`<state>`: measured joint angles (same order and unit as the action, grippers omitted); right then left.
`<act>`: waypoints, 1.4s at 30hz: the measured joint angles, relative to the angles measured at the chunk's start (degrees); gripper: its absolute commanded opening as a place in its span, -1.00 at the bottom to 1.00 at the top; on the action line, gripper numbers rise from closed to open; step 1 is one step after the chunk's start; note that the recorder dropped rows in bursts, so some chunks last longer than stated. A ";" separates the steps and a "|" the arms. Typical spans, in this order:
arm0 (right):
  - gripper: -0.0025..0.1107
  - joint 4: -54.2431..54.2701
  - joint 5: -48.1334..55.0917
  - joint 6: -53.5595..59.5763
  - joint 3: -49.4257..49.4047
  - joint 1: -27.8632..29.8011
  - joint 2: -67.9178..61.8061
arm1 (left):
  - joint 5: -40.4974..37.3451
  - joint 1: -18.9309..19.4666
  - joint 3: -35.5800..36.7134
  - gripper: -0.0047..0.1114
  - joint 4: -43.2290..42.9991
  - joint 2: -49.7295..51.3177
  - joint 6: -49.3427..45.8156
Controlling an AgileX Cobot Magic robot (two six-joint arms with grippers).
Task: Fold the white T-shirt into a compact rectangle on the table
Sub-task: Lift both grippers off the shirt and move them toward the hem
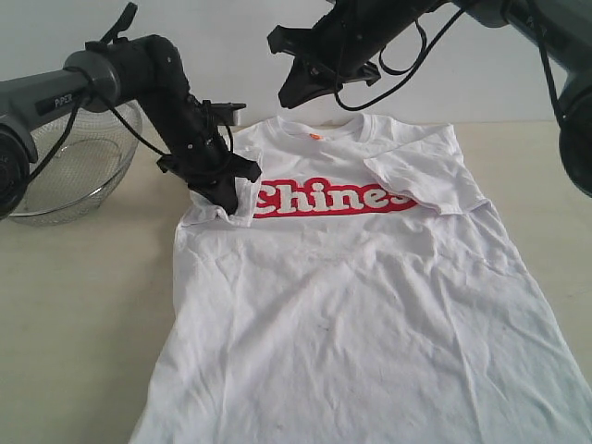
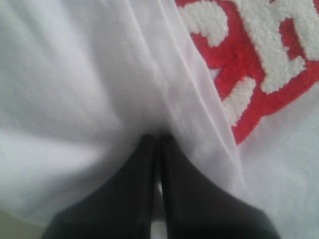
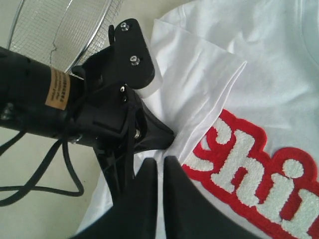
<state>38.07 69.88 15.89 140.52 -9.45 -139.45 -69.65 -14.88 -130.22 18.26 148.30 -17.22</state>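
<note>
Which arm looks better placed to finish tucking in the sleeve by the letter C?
Left, probably. The left gripper is shut on the white T-shirt at that sleeve fold; the right gripper hangs shut and empty, raised off the cloth.

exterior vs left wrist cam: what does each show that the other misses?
Only exterior: the wire-mesh basket, the orange neck tag, the folded-in sleeve on the right, and the right pincer raised above the collar. Only left wrist: a close-up of the left pincer tips pinched shut on a fold of cloth. Both: the white T-shirt and its red lettering.
</note>
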 measured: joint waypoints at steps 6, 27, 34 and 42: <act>-0.96 0.00 0.00 -0.12 0.00 0.00 0.00 | -0.11 0.00 0.13 -0.84 -0.02 -1.05 0.00; -0.96 -23.05 0.08 -9.04 -19.56 6.08 21.38 | 1.06 11.51 38.27 -0.84 17.42 -43.71 -4.88; -0.96 -23.01 -1.99 -8.91 -39.49 6.08 39.48 | 5.84 11.51 51.31 -0.84 18.84 -60.33 -6.77; -0.96 -23.13 -16.49 -8.26 -70.64 6.08 60.88 | 12.57 11.51 69.16 -0.84 19.51 -75.74 -8.93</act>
<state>14.94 53.39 7.63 69.88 -3.37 -78.57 -57.08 -3.37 -61.06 37.77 72.56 -26.15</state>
